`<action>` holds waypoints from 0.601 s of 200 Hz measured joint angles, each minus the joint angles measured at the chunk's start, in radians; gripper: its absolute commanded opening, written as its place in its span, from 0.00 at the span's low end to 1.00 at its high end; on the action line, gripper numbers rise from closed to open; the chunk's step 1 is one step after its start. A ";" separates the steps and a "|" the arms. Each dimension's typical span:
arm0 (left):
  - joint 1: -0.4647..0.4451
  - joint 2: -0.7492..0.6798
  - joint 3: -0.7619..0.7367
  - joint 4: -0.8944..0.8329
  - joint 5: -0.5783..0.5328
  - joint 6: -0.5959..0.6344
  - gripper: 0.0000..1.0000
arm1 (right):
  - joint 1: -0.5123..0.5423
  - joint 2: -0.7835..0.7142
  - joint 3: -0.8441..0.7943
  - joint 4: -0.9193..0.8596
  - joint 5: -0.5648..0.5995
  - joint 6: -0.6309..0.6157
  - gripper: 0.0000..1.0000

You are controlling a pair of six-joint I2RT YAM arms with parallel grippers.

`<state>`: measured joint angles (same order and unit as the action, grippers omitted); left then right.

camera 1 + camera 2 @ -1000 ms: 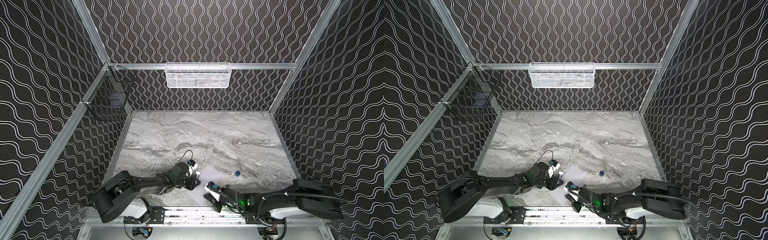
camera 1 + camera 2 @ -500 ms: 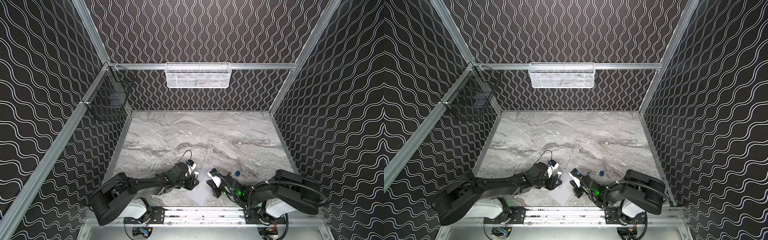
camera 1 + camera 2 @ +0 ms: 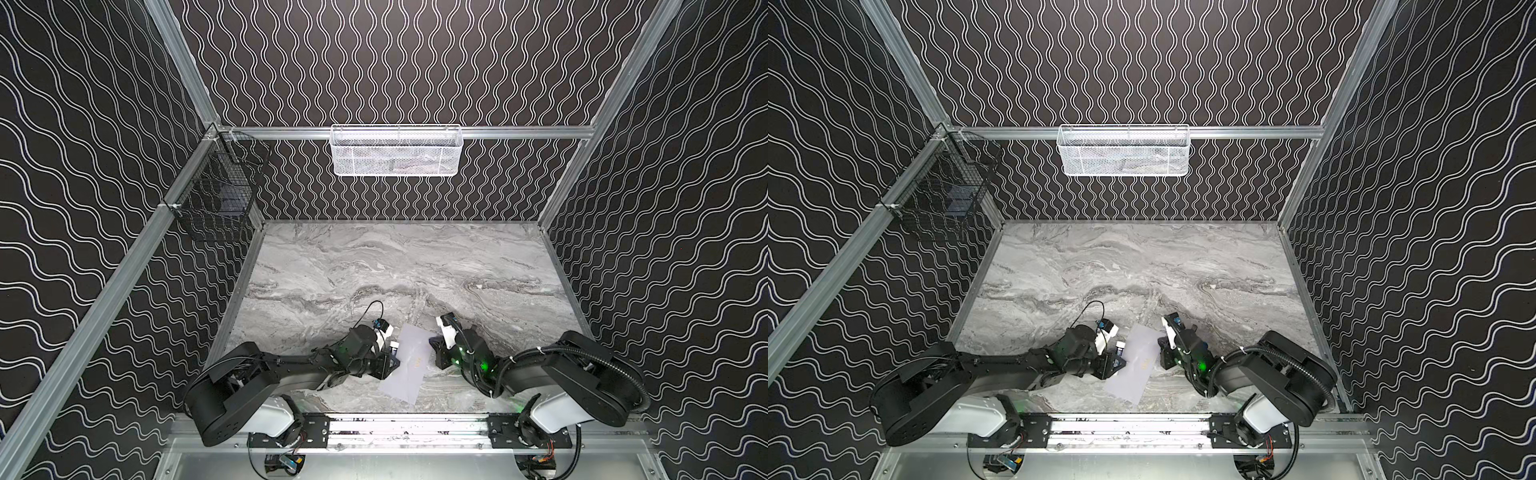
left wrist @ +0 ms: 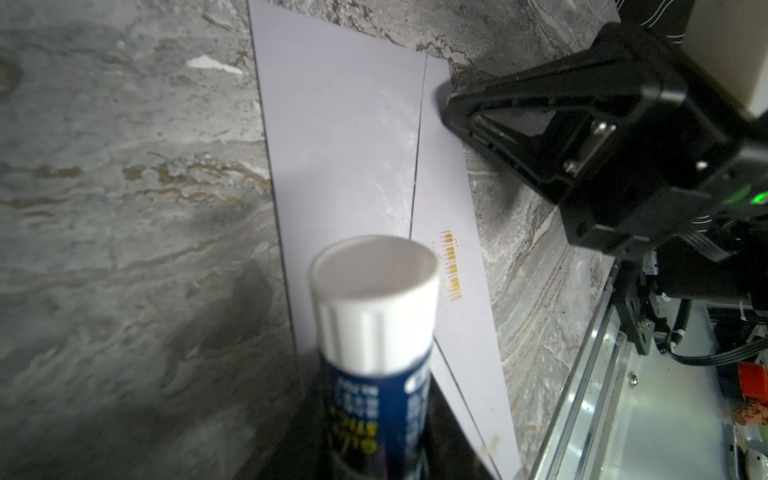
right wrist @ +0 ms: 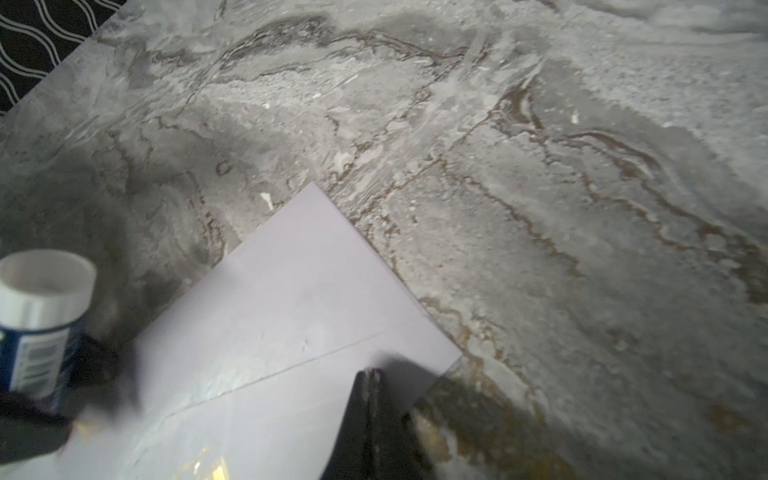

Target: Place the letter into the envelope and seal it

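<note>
The envelope (image 3: 409, 363) is lying on the tabletop (image 3: 374, 266) between both arms, long axis slanting near-to-far. The right jaws, shut and empty, are resting on its right edge. The left jaws are gripping a glue stick (image 4: 374, 332) beside its left.

glue stick (image 4: 374, 324) label is a blur, its bottom's cut off, and the envelope (image 4: 345, 145) gold print (image 4: 451, 266) is too tiny to read

The envelope (image 4: 340, 137) is seen as matt lavender paper, glossily smeared in places. The glue stick (image 4: 374, 332) is rendered in smooth plastic, its cap ribbed. The table (image 4: 124, 166) is finished like grey marble.
</note>
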<state>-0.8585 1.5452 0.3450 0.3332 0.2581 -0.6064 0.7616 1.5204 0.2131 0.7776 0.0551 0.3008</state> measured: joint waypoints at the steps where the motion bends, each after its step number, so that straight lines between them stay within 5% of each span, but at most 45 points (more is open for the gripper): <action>1: 0.000 0.000 0.000 0.000 0.000 0.000 0.00 | -0.002 0.000 0.001 -0.001 -0.002 0.001 0.00; 48: 0.000 0.000 -0.006 0.012 0.000 -0.002 0.00 | -0.109 -0.052 0.006 -0.076 -0.085 0.017 0.00; 85: 0.000 -0.006 -0.010 0.010 -0.006 -0.015 0.00 | -0.113 -0.249 -0.013 -0.135 -0.190 -0.019 0.00; 120: 0.000 -0.004 -0.006 0.001 -0.006 -0.016 0.00 | 0.092 -0.269 -0.036 -0.103 -0.191 -0.086 0.00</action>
<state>-0.8585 1.5414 0.3393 0.3344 0.2516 -0.6220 0.8532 1.2510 0.1768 0.6743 -0.1360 0.2146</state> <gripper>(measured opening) 0.288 0.050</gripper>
